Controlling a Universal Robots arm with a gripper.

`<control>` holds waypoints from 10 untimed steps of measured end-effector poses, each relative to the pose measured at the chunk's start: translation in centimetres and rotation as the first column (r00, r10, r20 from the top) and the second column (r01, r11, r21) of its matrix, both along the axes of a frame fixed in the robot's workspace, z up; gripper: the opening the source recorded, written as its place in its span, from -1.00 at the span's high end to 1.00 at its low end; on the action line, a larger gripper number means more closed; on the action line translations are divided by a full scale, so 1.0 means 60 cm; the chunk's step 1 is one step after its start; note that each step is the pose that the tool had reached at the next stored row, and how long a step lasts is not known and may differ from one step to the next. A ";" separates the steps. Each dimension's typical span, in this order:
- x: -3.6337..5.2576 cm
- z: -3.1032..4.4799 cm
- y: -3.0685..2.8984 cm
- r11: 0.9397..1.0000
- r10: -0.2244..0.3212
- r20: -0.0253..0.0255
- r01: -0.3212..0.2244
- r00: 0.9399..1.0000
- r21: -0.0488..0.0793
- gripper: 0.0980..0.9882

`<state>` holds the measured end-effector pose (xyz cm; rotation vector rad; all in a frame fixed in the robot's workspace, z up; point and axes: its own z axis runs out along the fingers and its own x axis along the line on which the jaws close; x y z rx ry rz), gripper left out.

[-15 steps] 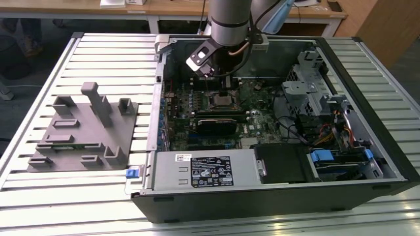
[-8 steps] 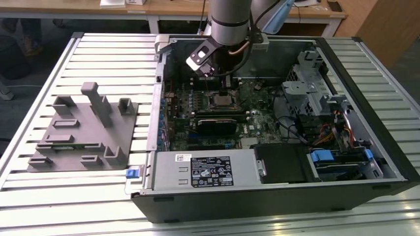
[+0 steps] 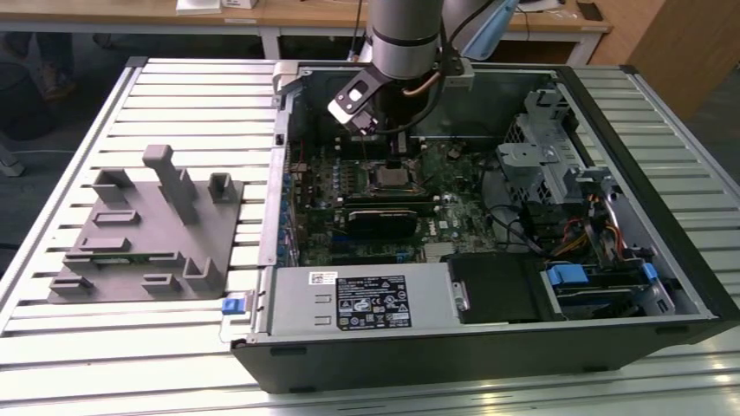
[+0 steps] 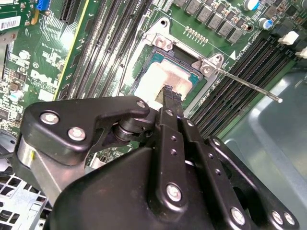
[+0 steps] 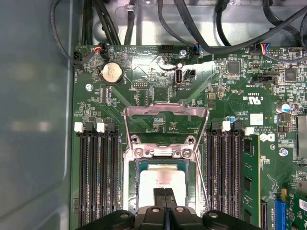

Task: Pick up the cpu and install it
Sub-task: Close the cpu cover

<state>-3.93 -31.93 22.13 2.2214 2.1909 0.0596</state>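
Observation:
The cpu (image 5: 160, 178) lies flat in the motherboard socket, its silvery-white top facing up; it is also seen in the second wrist view (image 4: 156, 79) and in the exterior view (image 3: 393, 178). My gripper (image 5: 164, 195) hangs straight over it with both black fingers pressed together, shut, nothing between them. The fingertips (image 4: 171, 94) sit at or just above one edge of the chip; I cannot tell whether they touch it. The socket's metal load plate (image 5: 165, 112) stands swung open and its lever (image 4: 249, 84) sticks out to the side.
The open computer case (image 3: 486, 347) rests on a slatted table. A grey tray (image 3: 139, 234) with upright blocks sits at the exterior view's left. Memory slots (image 5: 98, 177) flank the socket, with a green memory stick (image 5: 249, 177) in one. Cables and drive cages (image 3: 567, 182) crowd the case's right.

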 end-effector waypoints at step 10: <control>0.000 0.005 0.0001 1.000 0.000 0.000 0.000 1.000 0.000 0.98</control>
